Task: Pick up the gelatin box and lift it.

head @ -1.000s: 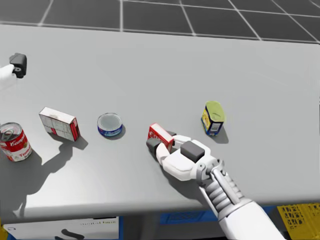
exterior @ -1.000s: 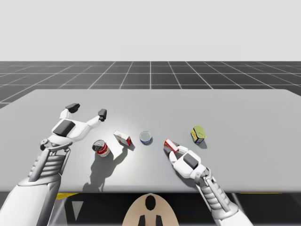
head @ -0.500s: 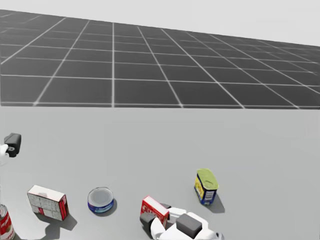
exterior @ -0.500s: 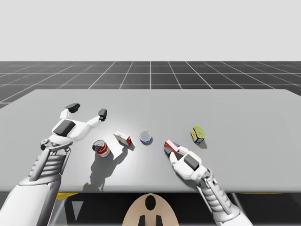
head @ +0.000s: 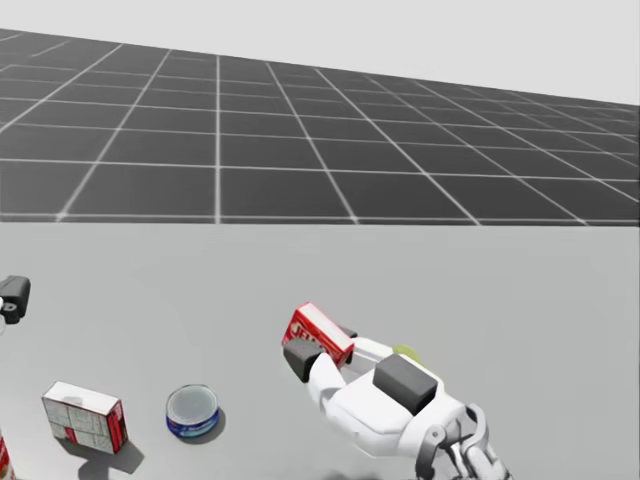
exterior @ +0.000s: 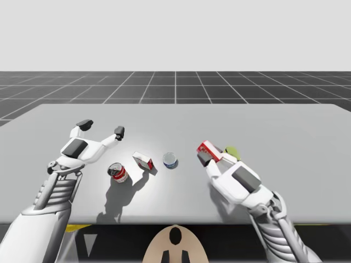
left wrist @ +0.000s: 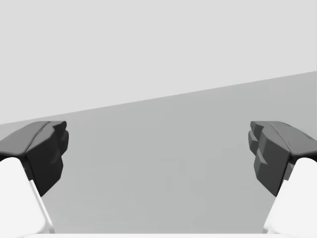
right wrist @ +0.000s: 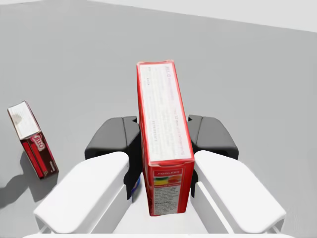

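A simulated humanoid robot works at a grey counter (exterior: 285, 126). The pick-up looks done and the lift is under way. The gelatin box (right wrist: 163, 148), a slim red carton with a white face, is in the grasp of the right jaws and appears to hang clear of the counter, up and to the right of the flat blue tin (exterior: 170, 160). What remains, at most, is raising it higher and holding it steady.

The right jaws are clamped on the carton. One dark pad presses each broad side, and the gap between them is just the carton's thickness. The carton stands on edge between them and pokes out past the pads.

The left jaws are spread wide and hold nothing. They hover above the counter, well to the left of the blue tin.

Just left of the blue tin lies a second red and white box (exterior: 143, 160). Further left stands a red and white can (exterior: 117, 172). A yellow-green can (exterior: 231, 150) sits to the right of the blue tin, partly hidden behind the right arm (exterior: 241, 183).
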